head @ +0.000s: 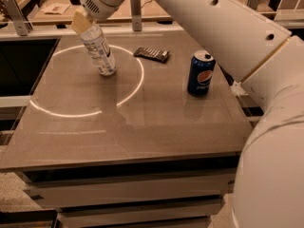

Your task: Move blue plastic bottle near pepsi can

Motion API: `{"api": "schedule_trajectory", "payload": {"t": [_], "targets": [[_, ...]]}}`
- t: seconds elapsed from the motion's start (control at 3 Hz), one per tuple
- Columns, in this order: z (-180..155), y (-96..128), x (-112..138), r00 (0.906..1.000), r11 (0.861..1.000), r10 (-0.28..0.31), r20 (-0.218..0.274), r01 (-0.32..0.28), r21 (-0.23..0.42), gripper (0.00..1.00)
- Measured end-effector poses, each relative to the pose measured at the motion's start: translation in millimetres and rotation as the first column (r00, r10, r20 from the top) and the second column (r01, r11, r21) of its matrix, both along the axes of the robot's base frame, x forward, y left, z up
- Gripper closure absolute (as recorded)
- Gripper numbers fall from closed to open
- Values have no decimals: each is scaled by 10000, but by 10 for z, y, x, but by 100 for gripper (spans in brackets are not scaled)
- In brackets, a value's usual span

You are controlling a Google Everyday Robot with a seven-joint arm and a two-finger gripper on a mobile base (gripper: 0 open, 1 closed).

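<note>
Grasp not yet done: gripper (84,24) still closing on top of blue plastic bottle (99,52), bottle tilted. pepsi can (200,75) well apart; carry-over not yet done.
</note>
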State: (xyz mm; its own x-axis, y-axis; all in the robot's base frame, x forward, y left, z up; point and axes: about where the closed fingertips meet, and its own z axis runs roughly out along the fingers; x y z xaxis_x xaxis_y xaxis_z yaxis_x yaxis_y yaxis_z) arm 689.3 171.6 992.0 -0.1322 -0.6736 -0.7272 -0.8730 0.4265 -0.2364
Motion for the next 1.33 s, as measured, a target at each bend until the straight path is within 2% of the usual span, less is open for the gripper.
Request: {"api": "schedule_trajectory", "payload": {"t": [0.33, 0.67, 1.0, 1.33], "targets": [[84, -35, 31, 9994, 9996, 242, 255, -238, -165, 88], [185, -159, 75, 9988, 9993, 186, 448, -172, -326, 100], [317, -470, 130, 9986, 9989, -276, 444, 292, -355, 100], [413, -837, 144, 9939, 9944, -1046, 345, 1051, -135, 100]]}}
